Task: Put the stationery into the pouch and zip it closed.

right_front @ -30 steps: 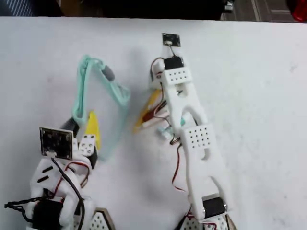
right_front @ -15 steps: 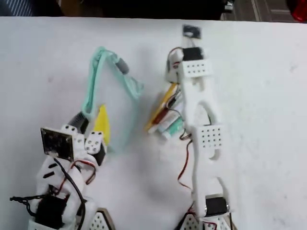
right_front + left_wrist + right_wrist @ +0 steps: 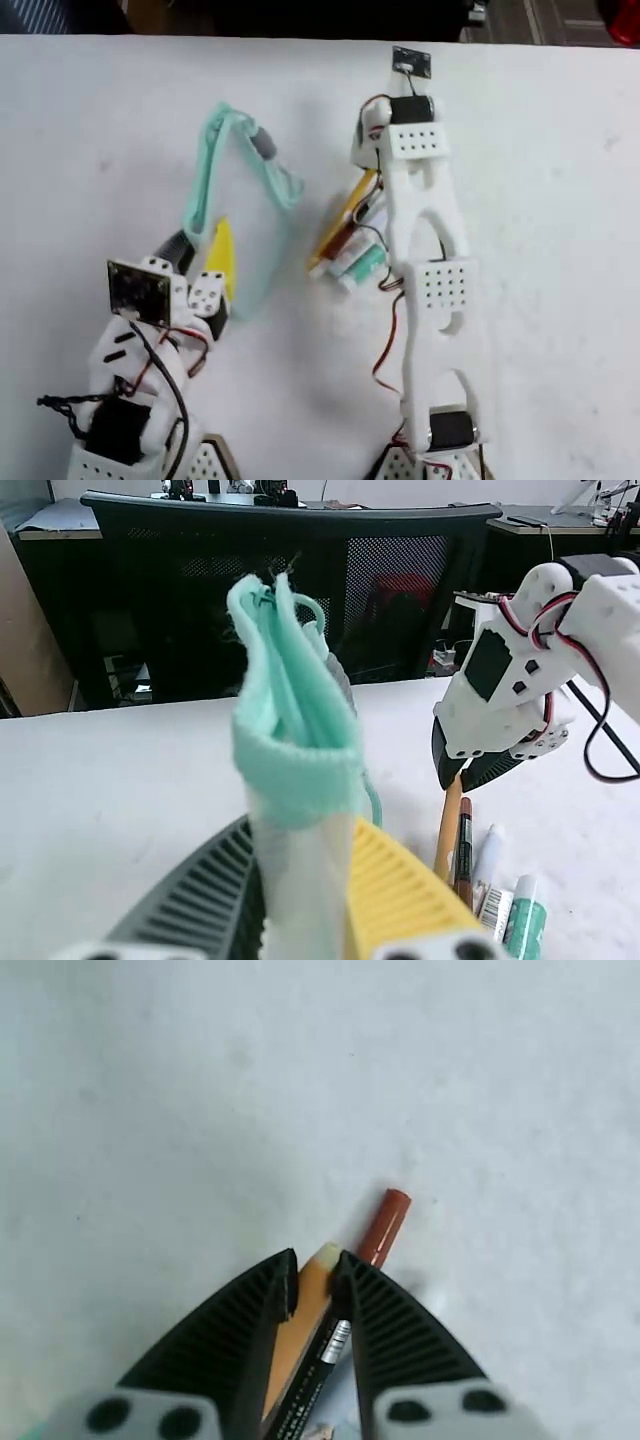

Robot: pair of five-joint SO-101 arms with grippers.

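From above, the left pincer (image 3: 207, 240) is clamped on the mint pouch (image 3: 272, 180), which extends beyond its tips; its wrist view shows the pouch pinched upright in its grip; the right wrist view shows the right pincer (image 3: 315, 1258) closed on an orange pencil (image 3: 308, 1295), a red-brown pen (image 3: 388, 1218) just past its tips.

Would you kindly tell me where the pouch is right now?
In the high view the pouch is left of the table's centre, its near end clamped in the left gripper's jaws, with the stationery just to its right.
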